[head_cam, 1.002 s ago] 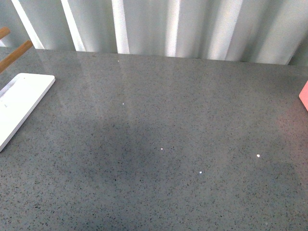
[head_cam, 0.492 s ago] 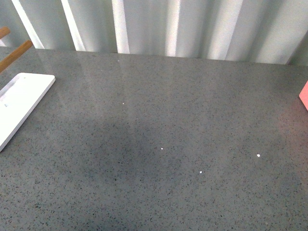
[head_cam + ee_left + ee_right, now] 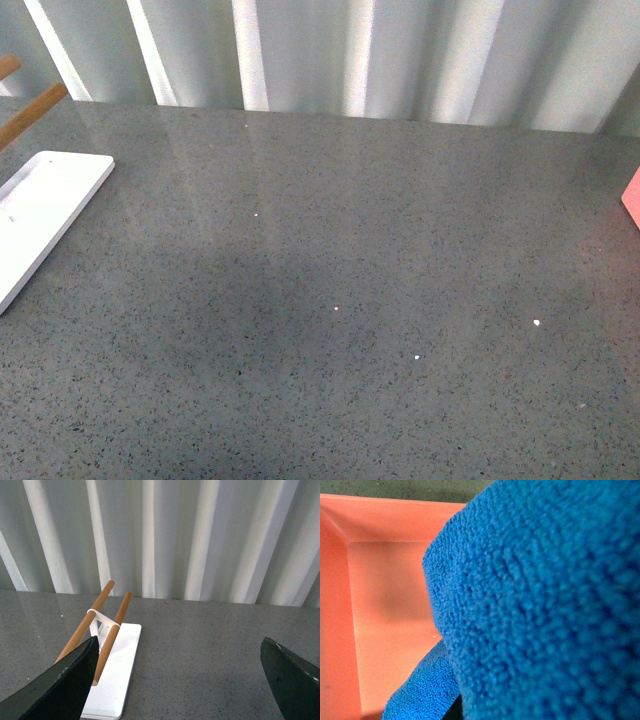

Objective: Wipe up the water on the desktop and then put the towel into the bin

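- Left jaws, how do they look?
- Wide apart, with nothing between them. The two dark fingers (image 3: 65,685) hang over the desk (image 3: 210,650). Past them a white board (image 3: 120,680) lies flat on it. A little white stand on the board holds up two wooden sticks (image 3: 85,622). The sticks tilt up toward the wavy white wall (image 3: 200,535).
- And the right jaws?
- Nearly shut, on the towel. The towel (image 3: 540,605) is big, blue and fluffy. It blocks most of that camera.
- Where is the towel, then?
- Over the bin (image 3: 385,595). The bin is pinky orange. Its flat floor and one side wall show past the cloth. A fold of the towel hangs lower down, but I cannot tell if it touches the floor of the bin.
- What does the front camera show?
- The grey speckled desk, with a few tiny white dots (image 3: 536,323) on it. The white board sits at the left edge. One corner of the bin pokes in at the far right.
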